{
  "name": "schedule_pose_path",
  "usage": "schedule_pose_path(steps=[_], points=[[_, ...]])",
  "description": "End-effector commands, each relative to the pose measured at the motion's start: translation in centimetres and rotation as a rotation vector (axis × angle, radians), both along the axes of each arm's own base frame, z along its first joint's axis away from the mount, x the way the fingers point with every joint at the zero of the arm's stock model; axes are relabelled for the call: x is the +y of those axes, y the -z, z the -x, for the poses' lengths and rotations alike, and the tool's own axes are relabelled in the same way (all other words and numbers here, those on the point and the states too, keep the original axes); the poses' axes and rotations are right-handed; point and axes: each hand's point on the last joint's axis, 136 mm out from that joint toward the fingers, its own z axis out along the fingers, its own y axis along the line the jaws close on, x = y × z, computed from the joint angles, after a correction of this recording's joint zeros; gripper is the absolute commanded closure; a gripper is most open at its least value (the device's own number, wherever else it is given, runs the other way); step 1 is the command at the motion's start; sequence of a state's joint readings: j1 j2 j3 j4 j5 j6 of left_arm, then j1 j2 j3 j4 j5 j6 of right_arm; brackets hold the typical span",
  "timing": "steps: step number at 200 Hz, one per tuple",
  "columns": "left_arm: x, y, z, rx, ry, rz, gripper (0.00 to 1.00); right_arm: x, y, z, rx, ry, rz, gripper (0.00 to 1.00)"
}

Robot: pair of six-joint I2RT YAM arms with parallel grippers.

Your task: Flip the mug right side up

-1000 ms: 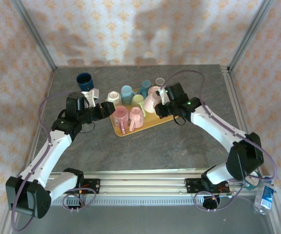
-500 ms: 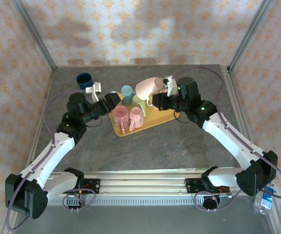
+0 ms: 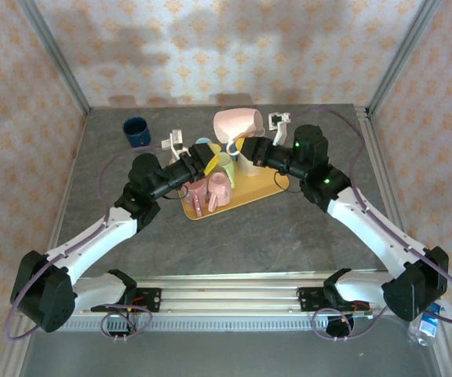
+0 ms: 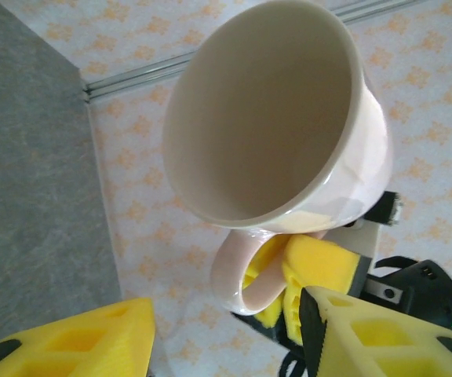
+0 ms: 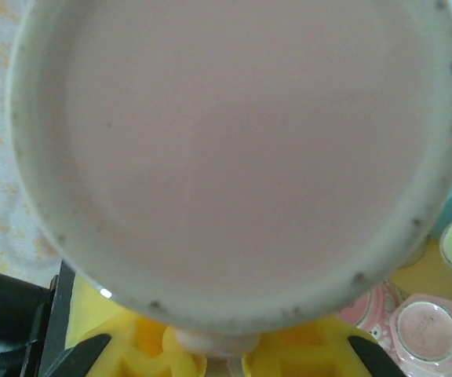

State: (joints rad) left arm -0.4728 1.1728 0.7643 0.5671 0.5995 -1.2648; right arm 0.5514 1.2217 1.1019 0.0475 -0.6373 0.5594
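R gripper (image 3: pixel 242 146) clamps only the handle of the pale pink ceramic mug (image 3: pixel 236 123), held sideways in the air over the yellow plastic tray (image 3: pixel 251 192), L gripper (image 3: pixel 213 159) agape & empty beside it; such a thin grip cd let it swivel & drop onto the cups (image 3: pixel 207 191) below.

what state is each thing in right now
pale pink mug, held in the air on its side
right gripper, shut on the pale pink mug's handle
left gripper, open, holding nothing
blue mug, upright on the table
tray, flat on the table
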Motion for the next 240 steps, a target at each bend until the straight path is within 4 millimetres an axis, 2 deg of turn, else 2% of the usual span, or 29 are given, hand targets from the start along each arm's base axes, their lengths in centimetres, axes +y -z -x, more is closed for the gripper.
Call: schedule_pose_path(steps=[1,57,125,200,240], points=[[0.4,-5.1,-0.1,-0.106,-0.042,0.138,0.48,0.1,-6.0,1.1,-0.145,-0.027,-0.159,1.00],[-1.0,-5.9,-0.3,-0.099,-0.018,0.177,0.52,0.0,-7.1,1.3,-0.146,-0.031,-0.243,1.00],[-2.4,-6.7,-0.5,-0.112,0.014,0.213,0.57,-0.1,-7.6,1.4,-0.125,-0.035,-0.324,1.00],[-2.2,-7.0,-1.2,-0.130,-0.017,0.218,0.63,0.5,-7.5,1.5,-0.084,-0.067,-0.383,1.00],[-2.3,-7.2,-1.4,-0.139,-0.020,0.224,0.69,0.7,-7.5,1.7,-0.081,-0.082,-0.386,1.00]])
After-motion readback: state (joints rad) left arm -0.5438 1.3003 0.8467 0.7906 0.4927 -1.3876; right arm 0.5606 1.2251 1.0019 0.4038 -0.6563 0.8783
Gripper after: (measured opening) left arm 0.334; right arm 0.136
